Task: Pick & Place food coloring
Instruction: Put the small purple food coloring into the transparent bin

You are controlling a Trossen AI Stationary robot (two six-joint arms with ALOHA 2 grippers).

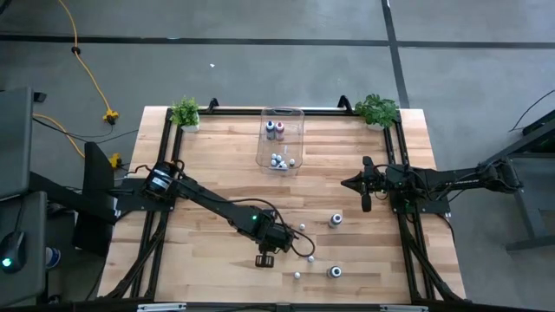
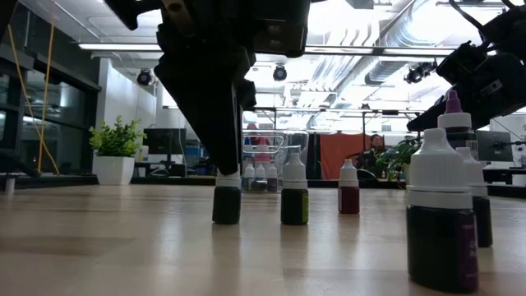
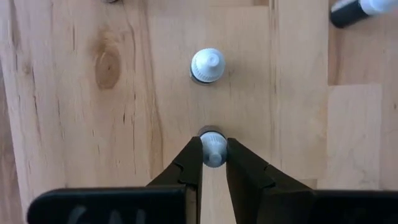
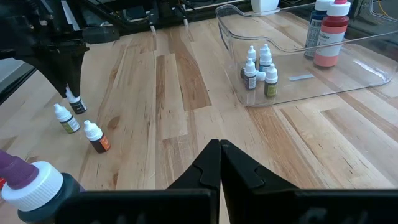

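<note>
Small food coloring bottles stand upright on their bases on the wooden table. My left gripper (image 1: pixel 295 244) reaches down at the near middle, shut on one tiny dark bottle (image 2: pixel 228 204). Another white-capped bottle (image 3: pixel 207 65) stands just beyond it, and a third (image 4: pixel 96 137) is close by. Larger bottles (image 1: pixel 335 220) (image 1: pixel 335 272) stand to the right. The clear bin (image 1: pixel 281 139) at the far middle holds more bottles (image 4: pixel 258 68). My right gripper (image 4: pixel 219 149) waits shut at the table's right side, holding nothing. My left gripper pinches the tiny bottle's white cap (image 3: pixel 213 151) between its two fingertips. The fingers (image 3: pixel 189 165) come from above, slanting steeply down. The bottle stands upright, its base (image 2: pixel 227 220) on the table.
Two potted plants (image 1: pixel 185 113) (image 1: pixel 377 110) sit at the far corners. A large dark bottle (image 2: pixel 442 222) stands close to the low camera. A black frame rail (image 1: pixel 401 165) runs along the table's sides. Bare wood lies between the bin and the near bottles.
</note>
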